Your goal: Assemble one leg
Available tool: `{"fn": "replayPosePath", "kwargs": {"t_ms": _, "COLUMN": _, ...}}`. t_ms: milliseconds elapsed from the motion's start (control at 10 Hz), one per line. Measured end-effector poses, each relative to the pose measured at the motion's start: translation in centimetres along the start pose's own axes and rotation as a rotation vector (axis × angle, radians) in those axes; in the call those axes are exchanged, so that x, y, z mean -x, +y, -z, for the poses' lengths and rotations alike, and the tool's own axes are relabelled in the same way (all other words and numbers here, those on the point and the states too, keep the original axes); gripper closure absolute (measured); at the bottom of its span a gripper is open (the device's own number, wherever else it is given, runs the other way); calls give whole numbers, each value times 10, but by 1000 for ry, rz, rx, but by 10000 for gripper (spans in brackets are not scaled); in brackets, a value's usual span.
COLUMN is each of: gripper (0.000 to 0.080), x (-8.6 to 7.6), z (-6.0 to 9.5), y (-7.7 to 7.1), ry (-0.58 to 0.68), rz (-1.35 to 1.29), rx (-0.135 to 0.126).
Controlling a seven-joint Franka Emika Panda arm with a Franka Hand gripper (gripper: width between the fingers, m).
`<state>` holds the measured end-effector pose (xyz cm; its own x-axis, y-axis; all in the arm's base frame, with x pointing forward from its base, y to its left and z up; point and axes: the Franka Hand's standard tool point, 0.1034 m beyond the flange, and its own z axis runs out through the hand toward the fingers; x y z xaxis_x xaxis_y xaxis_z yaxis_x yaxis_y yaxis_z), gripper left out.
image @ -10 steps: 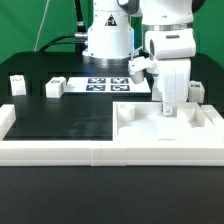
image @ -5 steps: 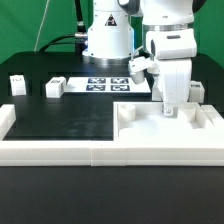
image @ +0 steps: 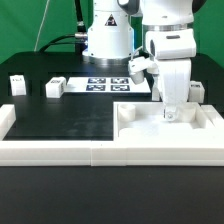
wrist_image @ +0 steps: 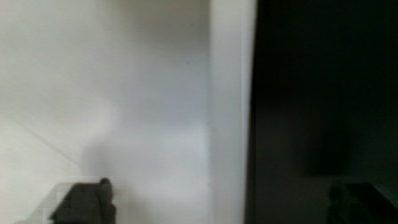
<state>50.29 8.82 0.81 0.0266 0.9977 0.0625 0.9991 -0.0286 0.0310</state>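
My gripper [image: 170, 113] hangs straight down, low over the white parts at the exterior view's right. In the wrist view its dark fingertips [wrist_image: 82, 200] stand far apart, so the gripper [wrist_image: 222, 200] is open and holds nothing. Between them, very close and blurred, lies a white surface [wrist_image: 125, 110] whose edge meets the black mat [wrist_image: 320, 100]. Four small white legs with tags stand on the table: one at the far left [image: 17, 85], one beside it [image: 54, 88], and two behind the gripper at the right [image: 196, 90]. None is in the gripper.
A white raised frame [image: 60, 150] runs along the front and rises into walls [image: 125, 112] around the right-hand area under the gripper. The marker board [image: 108, 85] lies at the back by the robot base [image: 105, 40]. The black mat [image: 70, 115] fills the middle.
The gripper has opened at the same spot. Nothing else has moved.
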Motion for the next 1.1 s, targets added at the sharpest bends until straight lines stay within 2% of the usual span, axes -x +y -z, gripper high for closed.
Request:
{"fn": "replayPosePath", "kwargs": {"t_ms": 100, "gripper": 162, "x": 0, "z": 0, "y": 0, "ry": 0, "rz": 0, "rx": 0}}
{"fn": "replayPosePath", "kwargs": {"t_ms": 500, "gripper": 151, "x": -1, "z": 2, "y": 0, "ry": 0, "rz": -24, "rx": 2}}
{"fn": "replayPosePath", "kwargs": {"t_ms": 700, "gripper": 151, "x": -11, "z": 24, "y": -11, "ry": -7, "rz": -80, "rx": 21}}
{"fn": "replayPosePath", "kwargs": {"t_ms": 900, "gripper": 151, "x": -26, "z": 43, "y": -29, "ry": -18, "rz": -143, "rx": 23}}
{"fn": "replayPosePath", "kwargs": {"t_ms": 1000, "gripper": 151, "x": -31, "z": 48, "y": -31, "ry": -19, "rz": -162, "rx": 29}}
{"fn": "replayPosePath", "kwargs": {"t_ms": 1100, "gripper": 151, "x": -30, "z": 47, "y": -31, "ry": -18, "rz": -172, "rx": 27}}
